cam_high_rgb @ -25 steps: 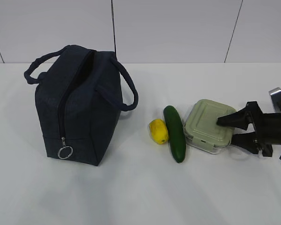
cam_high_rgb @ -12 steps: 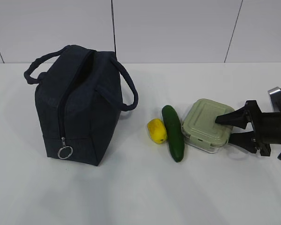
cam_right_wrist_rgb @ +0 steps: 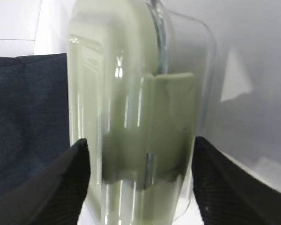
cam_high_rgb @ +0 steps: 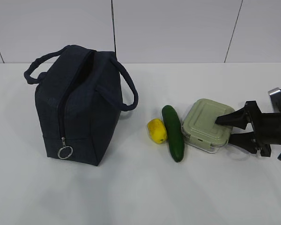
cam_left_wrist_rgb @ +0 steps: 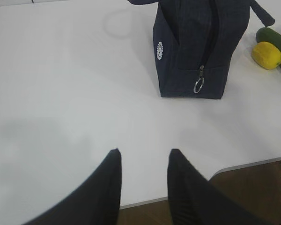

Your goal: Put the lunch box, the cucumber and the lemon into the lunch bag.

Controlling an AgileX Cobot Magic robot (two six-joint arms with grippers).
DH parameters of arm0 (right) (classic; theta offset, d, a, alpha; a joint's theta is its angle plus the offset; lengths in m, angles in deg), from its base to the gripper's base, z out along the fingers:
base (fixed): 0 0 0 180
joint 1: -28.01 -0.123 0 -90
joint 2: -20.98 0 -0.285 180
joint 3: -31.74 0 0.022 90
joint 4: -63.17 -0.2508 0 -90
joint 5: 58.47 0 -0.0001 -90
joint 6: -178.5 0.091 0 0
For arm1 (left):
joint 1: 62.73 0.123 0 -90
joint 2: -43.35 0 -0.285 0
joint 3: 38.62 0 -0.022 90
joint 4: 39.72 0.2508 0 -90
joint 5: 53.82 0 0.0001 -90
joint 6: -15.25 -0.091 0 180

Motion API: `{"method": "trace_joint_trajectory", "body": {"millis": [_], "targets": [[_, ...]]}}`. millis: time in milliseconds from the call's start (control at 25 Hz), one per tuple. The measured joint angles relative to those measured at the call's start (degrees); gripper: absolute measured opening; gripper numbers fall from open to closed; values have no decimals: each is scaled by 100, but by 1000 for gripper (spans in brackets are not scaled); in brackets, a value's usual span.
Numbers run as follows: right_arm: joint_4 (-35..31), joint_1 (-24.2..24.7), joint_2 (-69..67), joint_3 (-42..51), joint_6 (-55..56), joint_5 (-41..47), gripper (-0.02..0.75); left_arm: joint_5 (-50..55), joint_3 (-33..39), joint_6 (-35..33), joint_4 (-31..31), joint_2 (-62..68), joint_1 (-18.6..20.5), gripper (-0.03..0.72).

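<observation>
The lunch box [cam_high_rgb: 207,124], clear with a sage-green lid, lies on the white table at the right. My right gripper [cam_high_rgb: 223,129] is open and straddles its right edge, one finger over the lid and one low beside the clear wall. The right wrist view shows the lunch box [cam_right_wrist_rgb: 131,93] filling the gap of that gripper [cam_right_wrist_rgb: 140,139]. The cucumber [cam_high_rgb: 173,133] touches the box's left side, and the lemon [cam_high_rgb: 157,131] lies against the cucumber. The navy lunch bag [cam_high_rgb: 79,108] stands at the left with its top unzipped. My left gripper [cam_left_wrist_rgb: 144,151] hangs open and empty over the table's near edge.
From the left wrist, the lunch bag [cam_left_wrist_rgb: 192,42] shows its ring pull and white logo, with the lemon [cam_left_wrist_rgb: 266,55] and cucumber [cam_left_wrist_rgb: 274,35] at the far right. The table edge [cam_left_wrist_rgb: 253,164] runs just below my left fingers. A white panelled wall stands behind the table.
The lunch box, cucumber and lemon slid a little to the left as my right gripper pressed in around the box. They have stayed still for the last half second.
</observation>
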Motion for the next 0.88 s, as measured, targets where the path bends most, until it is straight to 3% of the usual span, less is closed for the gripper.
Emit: {"method": "trace_joint_trajectory", "body": {"millis": [560,880], "targets": [[-173,-14,-67,0,-3,-35,503,0,0,0,0,0,0,239],[-193,-13,-82,0,-3,-24,410,0,0,0,0,0,0,239]]}}
